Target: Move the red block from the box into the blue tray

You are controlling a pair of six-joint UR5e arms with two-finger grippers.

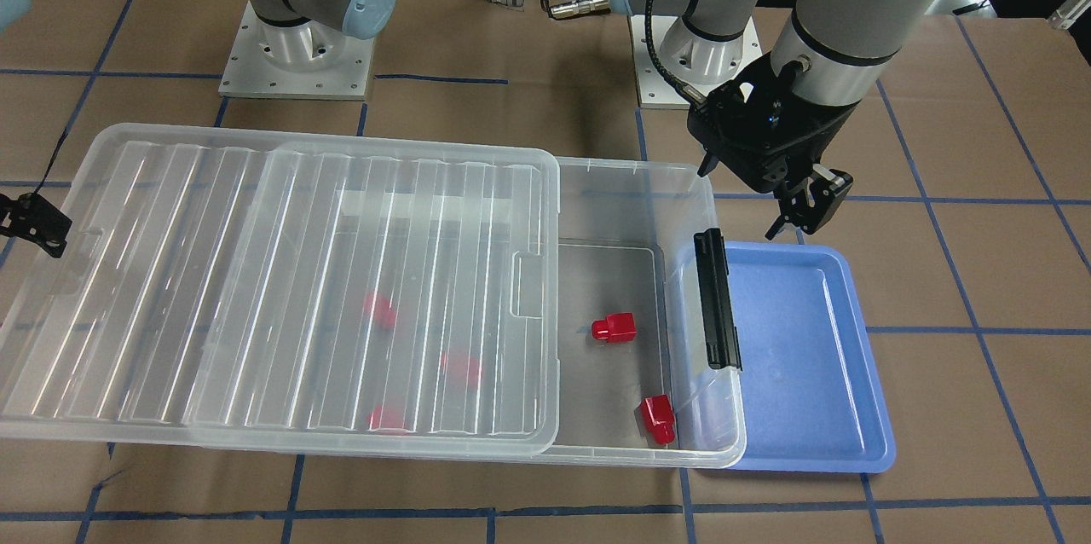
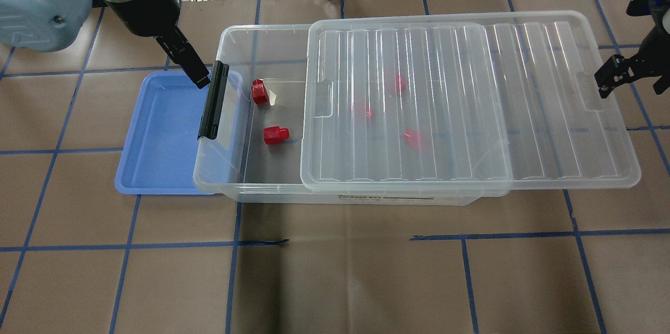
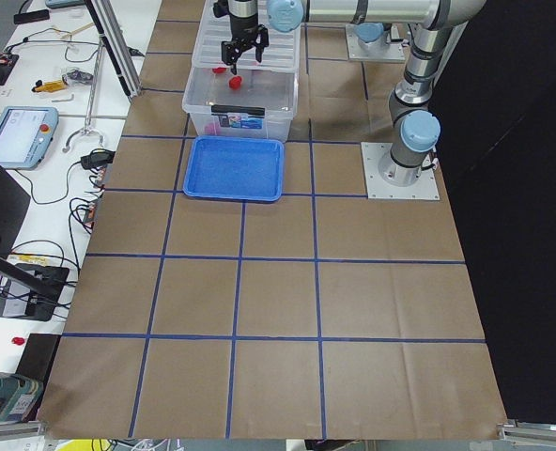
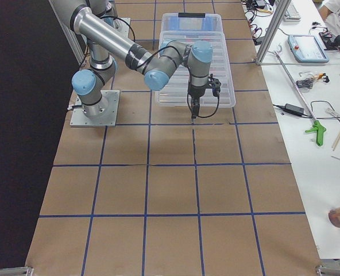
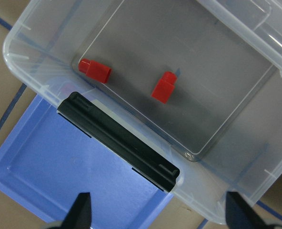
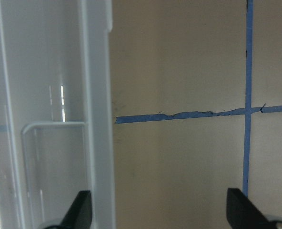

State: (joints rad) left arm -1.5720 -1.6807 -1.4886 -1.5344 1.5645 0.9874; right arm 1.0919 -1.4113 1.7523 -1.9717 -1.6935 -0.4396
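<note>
**Left gripper hanging open by the latch, red blocks lying in the box**

The left gripper (image 5: 160,212) is hanging with its fingers spread wide and nothing between them. Only two dark fingertips (image 5: 84,210) are showing at the bottom of the wrist view. In the front view it is sitting at upper right (image 1: 805,216), above the top edge of the shallow blue plastic tray (image 1: 801,356). Open brown paper is lying around that side of it.

In the overhead view the tray is sitting at middle left, bare inside. Its right edge is disappearing under the latch end of the large clear plastic box (image 2: 230,166), and I cannot tell whether the two are touching. A black latch bar (image 2: 213,99) is running along that end.

A ribbed clear lid (image 2: 471,103) is lying slid toward the frame's right, leaving the latch end of the box uncovered. One small glossy red plastic block (image 2: 259,91) is resting there on the box floor near the latch wall. A second red block (image 2: 275,135) is lying just below it, apart from the first. Three more red blocks (image 2: 400,84) (image 2: 362,110) (image 2: 413,138) are showing only as blurs through the lid.

The right gripper (image 2: 615,77) is hovering at the lid's far right end, partly cut off by the frame. Its fingers are wide apart and gripping nothing.
</note>
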